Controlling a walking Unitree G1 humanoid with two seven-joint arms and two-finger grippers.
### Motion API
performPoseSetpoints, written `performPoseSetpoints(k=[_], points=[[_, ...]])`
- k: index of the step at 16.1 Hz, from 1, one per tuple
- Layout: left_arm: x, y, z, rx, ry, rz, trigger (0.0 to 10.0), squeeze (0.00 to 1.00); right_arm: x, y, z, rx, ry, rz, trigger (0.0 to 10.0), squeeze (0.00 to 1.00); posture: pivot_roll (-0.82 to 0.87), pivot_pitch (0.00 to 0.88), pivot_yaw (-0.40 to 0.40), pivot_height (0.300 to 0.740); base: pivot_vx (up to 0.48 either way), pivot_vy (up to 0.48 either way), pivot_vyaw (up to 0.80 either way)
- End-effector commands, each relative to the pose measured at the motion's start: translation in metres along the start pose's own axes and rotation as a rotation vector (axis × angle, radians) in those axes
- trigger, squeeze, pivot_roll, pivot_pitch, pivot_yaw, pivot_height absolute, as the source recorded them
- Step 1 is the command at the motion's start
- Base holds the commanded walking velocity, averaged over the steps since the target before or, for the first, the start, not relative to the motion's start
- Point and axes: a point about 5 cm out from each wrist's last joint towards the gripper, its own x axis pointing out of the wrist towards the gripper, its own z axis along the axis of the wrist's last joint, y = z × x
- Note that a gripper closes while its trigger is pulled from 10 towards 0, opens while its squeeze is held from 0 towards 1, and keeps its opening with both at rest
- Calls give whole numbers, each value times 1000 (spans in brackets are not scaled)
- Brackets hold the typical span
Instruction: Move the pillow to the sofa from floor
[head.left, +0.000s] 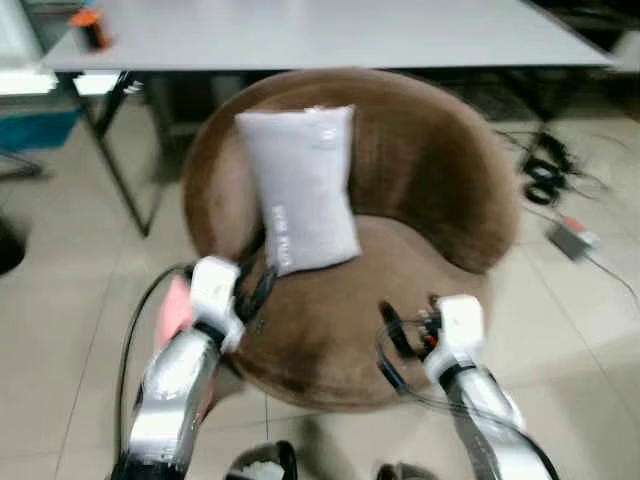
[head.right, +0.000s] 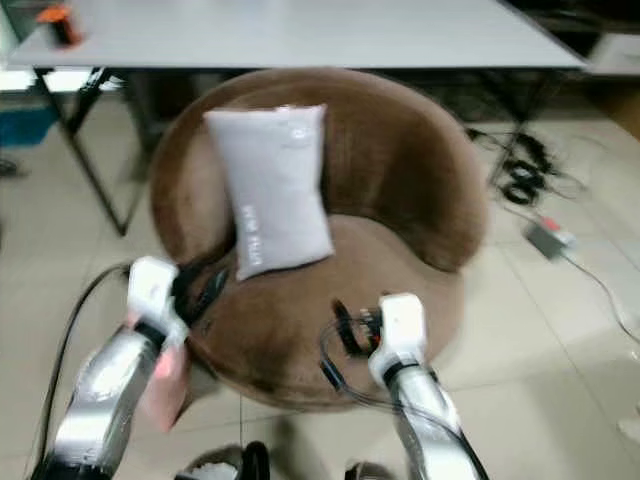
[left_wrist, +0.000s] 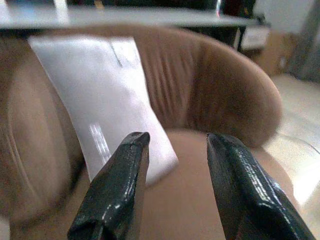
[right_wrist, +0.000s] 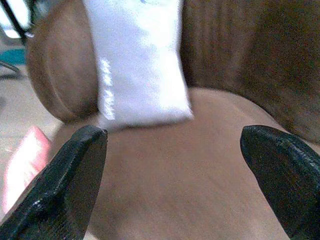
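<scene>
A light grey pillow (head.left: 300, 185) stands tilted on the round brown sofa (head.left: 430, 170), leaning against the left part of its backrest. My left gripper (head.left: 255, 290) hovers at the seat's front left, just below the pillow's lower corner. In the left wrist view this gripper (left_wrist: 177, 140) is open with nothing between its fingers, and the pillow (left_wrist: 105, 100) lies just beyond them. My right gripper (head.left: 405, 335) is over the front right of the seat. The right wrist view shows it (right_wrist: 175, 135) wide open and empty, facing the pillow (right_wrist: 137, 60).
A grey table (head.left: 330, 30) stands right behind the sofa, its black leg (head.left: 115, 160) at the left. Cables and a power strip (head.left: 572, 238) lie on the tiled floor to the right. A pink object (head.left: 175, 310) sits on the floor by the sofa's left side.
</scene>
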Motion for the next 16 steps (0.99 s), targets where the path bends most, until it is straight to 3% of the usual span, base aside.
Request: performPoseSetpoints(k=[1,6,12,16], points=[[-3,-4,-3,-20,26,-9,10000,0,4,0,8,-27,-31,22,10000,0,-99,62,20,740,0,0,0],[7,16,-14,-46,145,40,10000,0,5,2,6,-20,-38,9,10000,0,-122,61,54,740,0,0,0],[11,11,-14,-80,167,63,10000,0,0,4,-1,-16,-7,13,10000,0,-122,100,47,740,0,0,0],[31,7,6,-85,109,80,10000,0,5,5,2,-24,1,33,10000,0,-116,125,26,740,0,0,0]])
